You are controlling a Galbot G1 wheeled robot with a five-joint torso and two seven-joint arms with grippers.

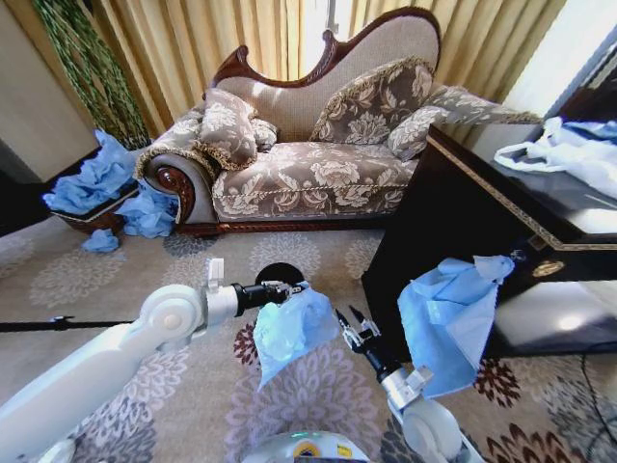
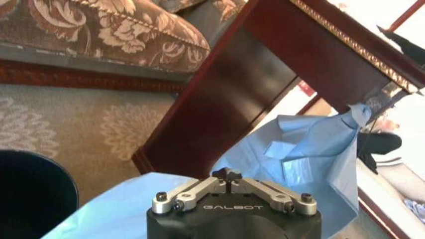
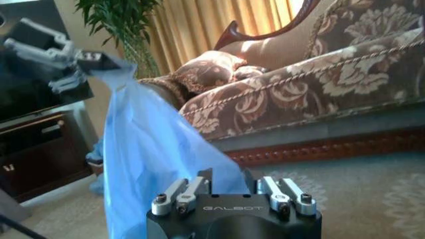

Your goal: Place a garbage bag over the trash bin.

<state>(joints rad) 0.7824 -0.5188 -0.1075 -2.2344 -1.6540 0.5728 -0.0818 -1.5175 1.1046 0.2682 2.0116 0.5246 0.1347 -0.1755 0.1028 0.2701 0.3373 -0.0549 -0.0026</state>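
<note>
Above the trash bin [image 1: 275, 273], pinched at its top corner by the left hand [image 1: 292, 287]: the garbage bag [image 1: 289, 328], hanging limp. Thin, light, slippery film, probably; best taken at the free rim. Just beside it, right hand [image 1: 355, 323], spread and empty.

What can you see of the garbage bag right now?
The garbage bag is thin, crinkly, light-blue plastic, hanging limp in the air above the patterned carpet. The left gripper, fingers shut, pinches its top edge, so it drapes down as a loose sheet. The open right gripper sits beside its lower edge; contact unclear. The black bin sits just behind it, unlined. A second, similar blue bag hangs off the dark cabinet nearby.
</note>
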